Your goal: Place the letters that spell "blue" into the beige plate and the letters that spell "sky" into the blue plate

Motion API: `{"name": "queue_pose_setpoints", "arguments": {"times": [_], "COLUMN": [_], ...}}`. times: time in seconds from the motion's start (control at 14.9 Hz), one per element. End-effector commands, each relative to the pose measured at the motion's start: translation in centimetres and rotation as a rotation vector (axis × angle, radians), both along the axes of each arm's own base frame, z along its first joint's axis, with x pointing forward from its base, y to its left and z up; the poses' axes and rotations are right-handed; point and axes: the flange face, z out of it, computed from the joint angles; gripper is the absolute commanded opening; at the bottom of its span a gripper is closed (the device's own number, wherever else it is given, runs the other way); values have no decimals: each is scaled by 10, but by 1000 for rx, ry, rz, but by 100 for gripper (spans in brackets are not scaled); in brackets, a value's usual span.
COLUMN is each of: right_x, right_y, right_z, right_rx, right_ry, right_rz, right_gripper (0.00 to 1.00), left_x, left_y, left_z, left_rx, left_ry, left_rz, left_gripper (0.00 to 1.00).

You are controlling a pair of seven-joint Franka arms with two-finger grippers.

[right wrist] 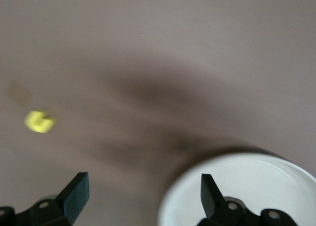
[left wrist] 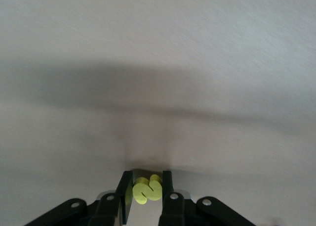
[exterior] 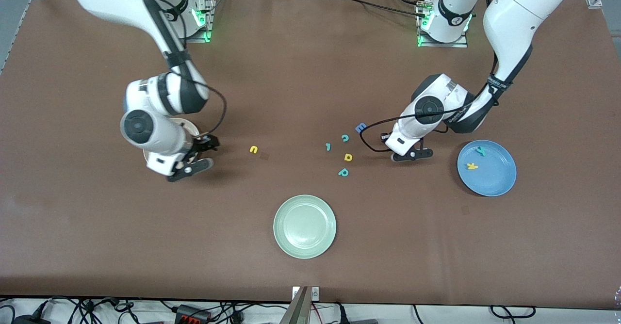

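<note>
My left gripper (left wrist: 147,191) is low at the table between the loose letters and the blue plate (exterior: 499,183), clamped on the yellow s (left wrist: 147,190); I pinch it by its sides so it can lift without tipping. The blue plate already holds the yellow k (exterior: 471,166) and the teal y (exterior: 481,150), so I judge the s is the last of that word. My right gripper (right wrist: 143,194) hangs with its fingers spread wide and nothing between them, at the rim of the beige plate (right wrist: 247,191), which my arm mostly hides in the front view. The yellow u (exterior: 253,149) lies on the table near that plate, not yet in it.
</note>
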Motion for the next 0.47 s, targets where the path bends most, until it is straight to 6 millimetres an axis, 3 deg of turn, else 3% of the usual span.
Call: {"name": "queue_pose_setpoints", "arguments": {"times": [0.0, 0.13, 0.2, 0.4], "right_x": [-3, -11, -16, -27], "right_y": [46, 61, 71, 89], "right_z": [-12, -22, -25, -36], "right_rx": [-4, -12, -20, -68], "right_ry": [3, 17, 22, 27], "right_rz": [65, 72, 35, -241], "right_gripper": [100, 96, 83, 74], "left_x": [32, 53, 63, 83], "left_y": [20, 46, 63, 136], "left_z": [45, 65, 73, 77], "left_rx": [105, 121, 113, 52], "left_ry": [43, 76, 85, 99], "left_rz": [-83, -134, -169, -291], "left_gripper": [9, 9, 9, 9]}}
